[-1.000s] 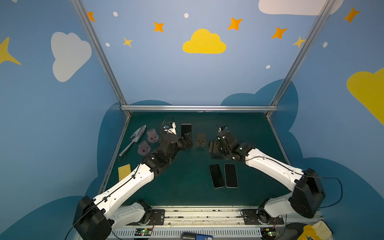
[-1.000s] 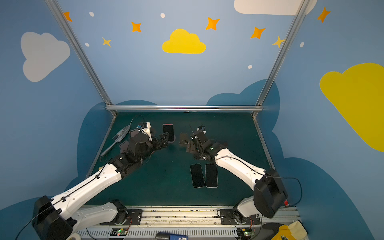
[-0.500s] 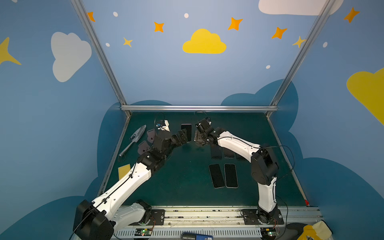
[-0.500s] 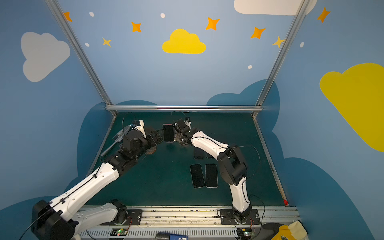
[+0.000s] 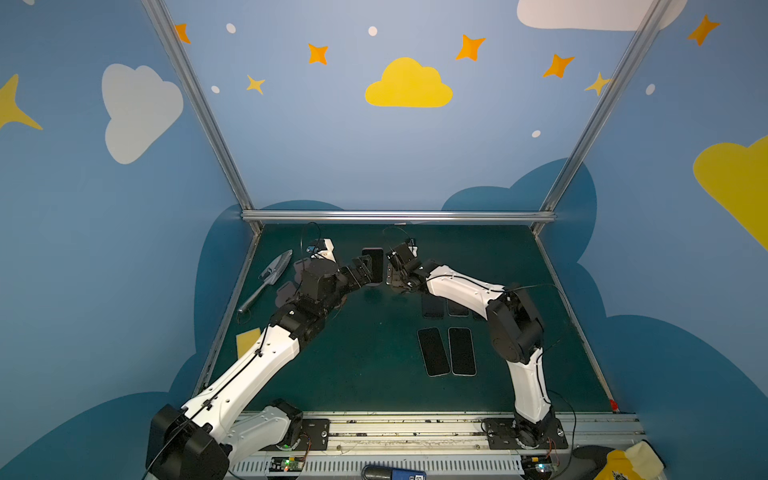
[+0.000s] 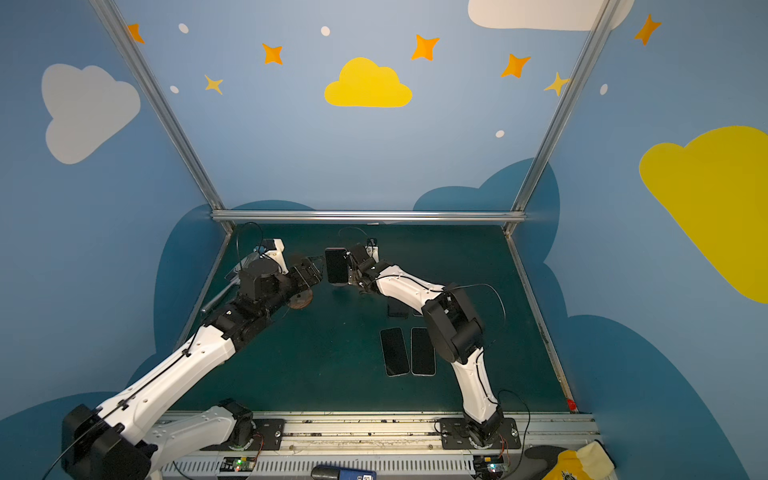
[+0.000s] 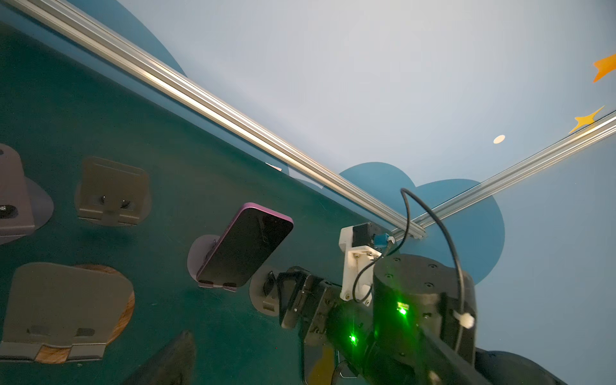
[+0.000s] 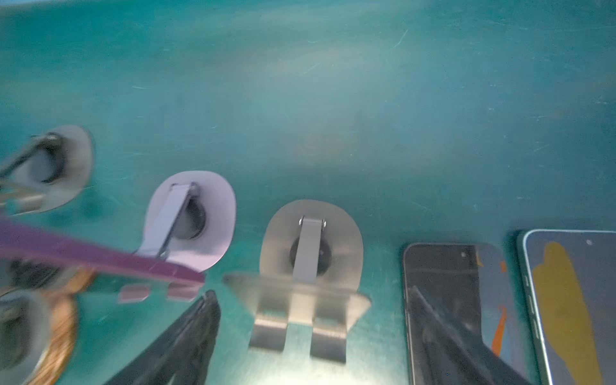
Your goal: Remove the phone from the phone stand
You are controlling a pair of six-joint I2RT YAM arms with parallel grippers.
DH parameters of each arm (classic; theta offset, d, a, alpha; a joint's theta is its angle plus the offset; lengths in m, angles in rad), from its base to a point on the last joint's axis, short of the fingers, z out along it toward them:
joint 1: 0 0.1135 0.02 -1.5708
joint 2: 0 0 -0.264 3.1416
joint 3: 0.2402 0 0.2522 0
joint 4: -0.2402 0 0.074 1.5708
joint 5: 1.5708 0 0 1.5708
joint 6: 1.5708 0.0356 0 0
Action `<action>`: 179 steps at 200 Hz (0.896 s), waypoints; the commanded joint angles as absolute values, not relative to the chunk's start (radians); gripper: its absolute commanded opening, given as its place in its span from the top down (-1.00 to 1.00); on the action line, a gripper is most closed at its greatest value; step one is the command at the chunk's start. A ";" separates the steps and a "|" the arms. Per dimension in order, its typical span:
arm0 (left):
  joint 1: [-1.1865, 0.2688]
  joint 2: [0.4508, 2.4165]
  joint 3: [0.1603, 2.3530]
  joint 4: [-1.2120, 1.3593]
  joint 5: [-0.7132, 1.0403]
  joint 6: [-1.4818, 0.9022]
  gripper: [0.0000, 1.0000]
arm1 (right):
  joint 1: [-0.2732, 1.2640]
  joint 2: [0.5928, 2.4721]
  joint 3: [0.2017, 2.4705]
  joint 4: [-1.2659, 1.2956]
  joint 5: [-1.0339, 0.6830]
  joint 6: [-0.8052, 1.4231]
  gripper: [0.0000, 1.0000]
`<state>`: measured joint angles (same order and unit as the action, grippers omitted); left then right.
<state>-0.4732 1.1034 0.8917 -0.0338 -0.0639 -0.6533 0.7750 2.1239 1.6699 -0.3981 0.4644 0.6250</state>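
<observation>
The phone, dark-screened with a purple edge, leans upright on a lilac phone stand at the back middle of the green table. In the left wrist view the phone rests on the stand's two lips. My left gripper is open just left of the phone, and one dark finger shows. My right gripper is open close on the phone's right. Its fingers straddle an empty silver stand, with the phone's purple edge beside them. Neither gripper holds anything.
Two phones lie flat at front right, and more phones lie under the right arm. Empty stands stand left of the phone. A trowel and a yellow pad lie by the left wall.
My right arm swung left from right of centre up to the phone's right side, its elbow rising. My left gripper shifted slightly toward the back, staying by the phone's left.
</observation>
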 commanded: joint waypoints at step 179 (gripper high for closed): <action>-0.447 1.087 0.884 0.024 -0.001 -0.671 -0.99 | 0.701 2.233 1.827 -0.290 0.445 0.321 -0.16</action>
